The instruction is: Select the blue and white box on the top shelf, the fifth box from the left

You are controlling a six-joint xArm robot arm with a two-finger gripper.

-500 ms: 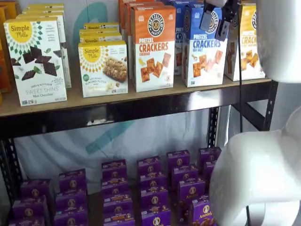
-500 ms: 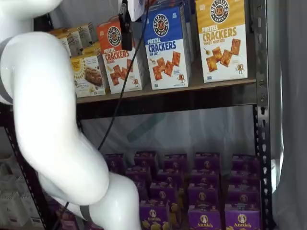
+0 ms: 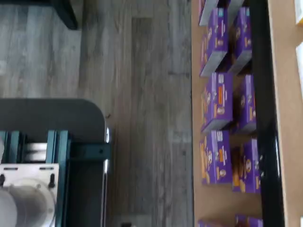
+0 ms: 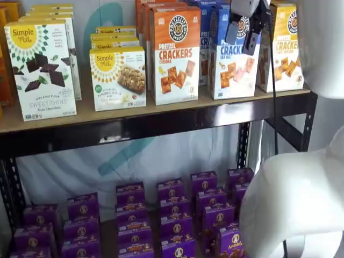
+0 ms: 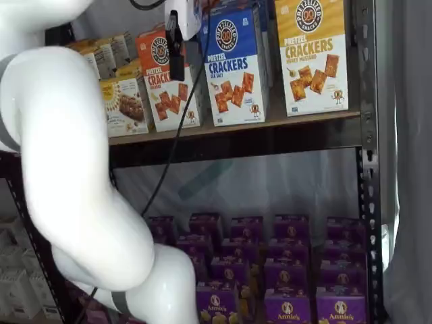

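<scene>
Black fingers (image 4: 242, 33), seemingly parted and empty, before the tall cardboard blue and white box (image 4: 232, 59).

The top shelf (image 4: 161, 110), a tan board with a black rail, carries the blue and white box (image 4: 232, 59) between an orange-and-white box (image 4: 174, 54) on its left and a yellow-and-white box (image 4: 282, 51) on its right; Simple Mills boxes (image 4: 43, 67) stand farther left.

The blue and white box (image 5: 236, 67) stands upright on the top shelf (image 5: 270, 120), at its front edge, face outward. Blue upper half with round logo, white lower half showing square orange crackers, printed "CRACKERS SEA SALT".
</scene>
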